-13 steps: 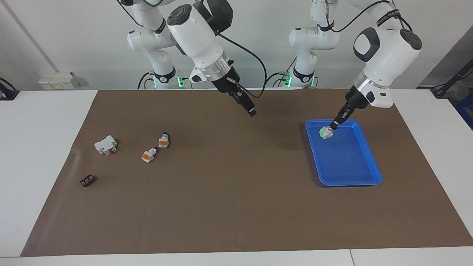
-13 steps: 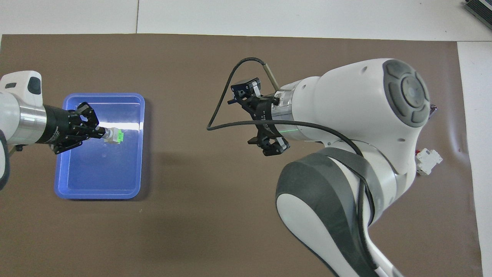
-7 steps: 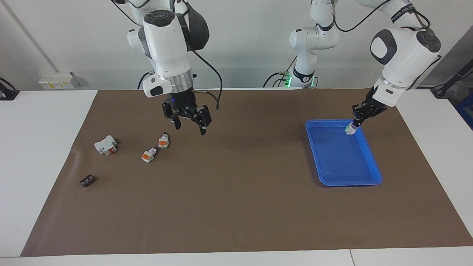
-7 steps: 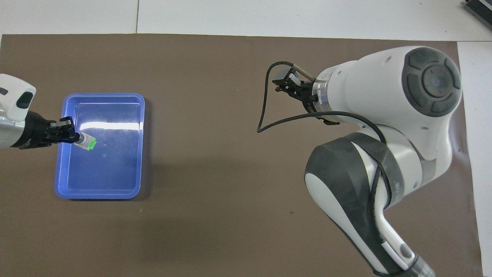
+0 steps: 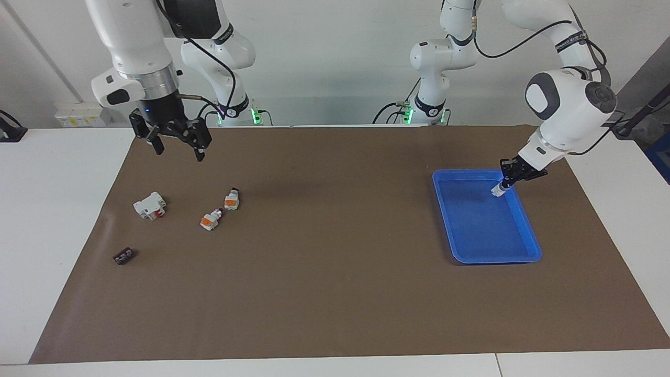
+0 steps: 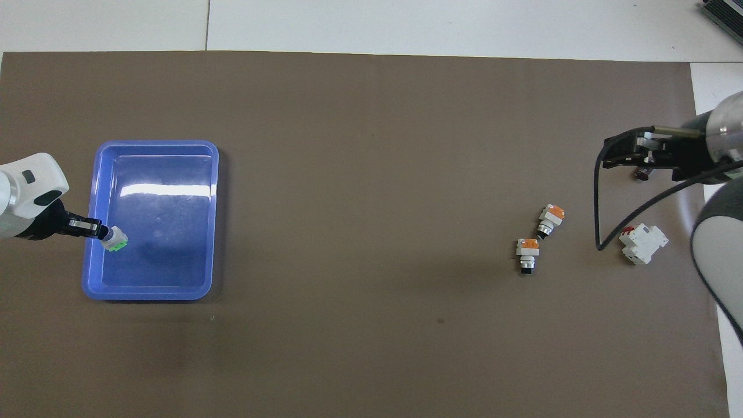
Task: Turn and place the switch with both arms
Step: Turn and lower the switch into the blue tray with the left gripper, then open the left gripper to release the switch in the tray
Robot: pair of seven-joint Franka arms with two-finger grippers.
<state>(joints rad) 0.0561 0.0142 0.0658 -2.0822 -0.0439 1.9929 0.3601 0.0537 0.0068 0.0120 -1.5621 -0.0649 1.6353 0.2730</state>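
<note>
The right gripper [image 5: 178,149] hangs with fingers apart over the mat's right-arm end, above the white block with red parts [image 5: 149,205]. The left gripper [image 5: 503,184] is clamped on the switch [image 5: 497,191], held at its fingertips over the blue tray [image 5: 523,220].

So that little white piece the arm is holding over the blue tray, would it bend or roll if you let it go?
The switch looks like rigid plastic, so bending seems unlikely. The left end effector pinches it by one end alone, which suggests it is light. Its blocky body would probably stop it rolling in the blue tray.
</note>
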